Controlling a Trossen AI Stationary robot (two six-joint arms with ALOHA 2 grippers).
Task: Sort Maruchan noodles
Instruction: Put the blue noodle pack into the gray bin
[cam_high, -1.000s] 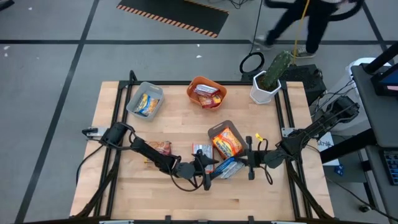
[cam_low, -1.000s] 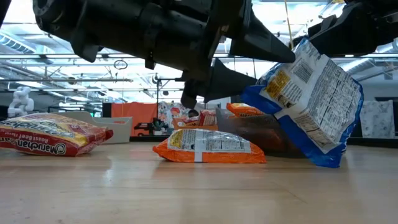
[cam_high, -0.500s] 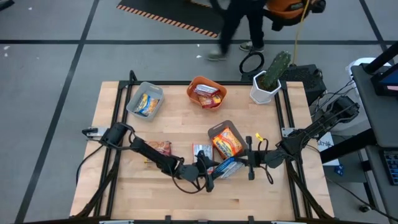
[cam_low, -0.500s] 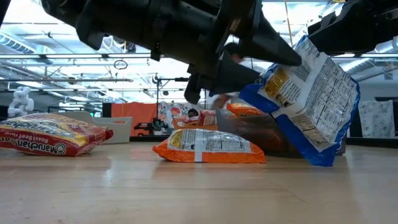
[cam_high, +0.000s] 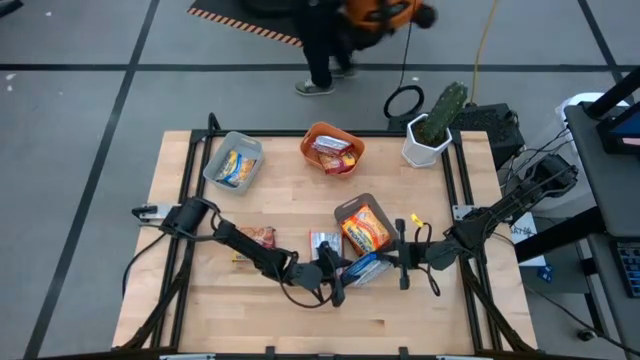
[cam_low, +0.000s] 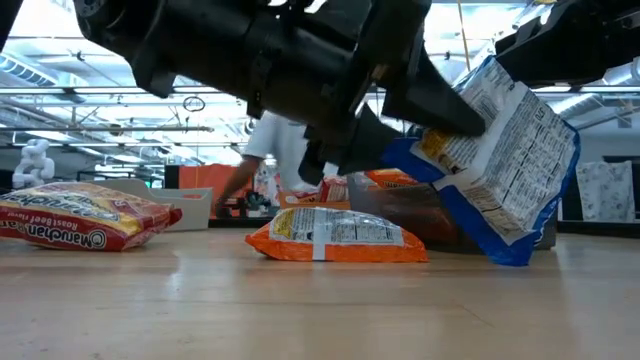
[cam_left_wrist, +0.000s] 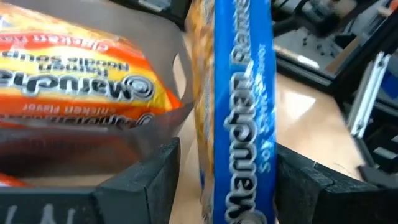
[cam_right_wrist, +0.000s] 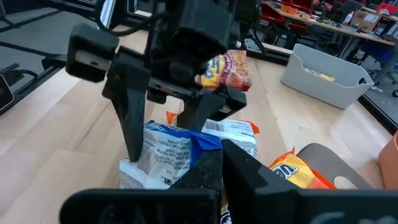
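A blue-and-yellow noodle packet (cam_low: 500, 160) stands tilted beside the near grey tray (cam_high: 345, 208), which holds orange packets (cam_high: 365, 230). My right gripper (cam_high: 390, 260) is shut on it from the right. My left gripper (cam_high: 338, 277) comes from the left, with a finger on each face of it. An orange packet (cam_low: 335, 235) and a red packet (cam_low: 80, 215) lie flat on the table. More packets lie in the far grey tray (cam_high: 233, 162) and the orange tray (cam_high: 333, 148). My left gripper has the packet's left end (cam_left_wrist: 239, 124) between its two fingers (cam_left_wrist: 155, 180), one on each flat face. It comes nearly level from the table's left. The packet stands on edge between them. My right gripper pinches the packet's blue edge seam (cam_right_wrist: 199, 142) between its shut fingers (cam_right_wrist: 239, 165), coming from the table's right and slanting slightly down. The packet hangs tilted below it, with its lower corner (cam_low: 515, 258) at the table.
A potted cactus (cam_high: 432, 125) stands at the far right corner. A person (cam_high: 340, 30) walks on the floor beyond the far edge. Bare wood lies along the near edge and at the left.
My left gripper's fingers have drawn in on the blue-and-yellow packet's end and tipped slightly down. The packet stays tilted in the same place. A person has walked across behind the table.
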